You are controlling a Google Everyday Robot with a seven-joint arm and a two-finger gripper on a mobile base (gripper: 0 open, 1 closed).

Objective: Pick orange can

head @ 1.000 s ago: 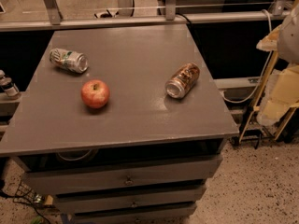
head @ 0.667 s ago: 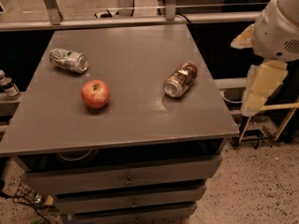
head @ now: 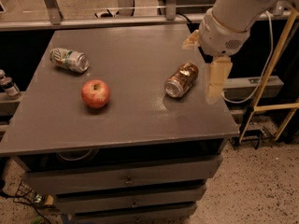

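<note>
The orange can (head: 182,79) lies on its side on the right part of the grey table (head: 121,125), with its silver end facing the front left. My gripper (head: 204,62) hangs from the white arm at the upper right, just right of the can and above the table's right edge. Its tan fingers (head: 217,80) are spread apart and hold nothing. One finger points down beside the can. The other peeks out behind the wrist.
A red apple (head: 96,93) sits left of centre. A dented white-and-green can (head: 69,60) lies at the back left. Drawers (head: 124,178) sit below the tabletop. A yellow frame (head: 273,106) stands on the right, a metal rail (head: 93,21) runs behind.
My arm has swung in from the far right toward the table. The gripper now sits right beside the orange can. The can, the apple and the other can have not moved.
</note>
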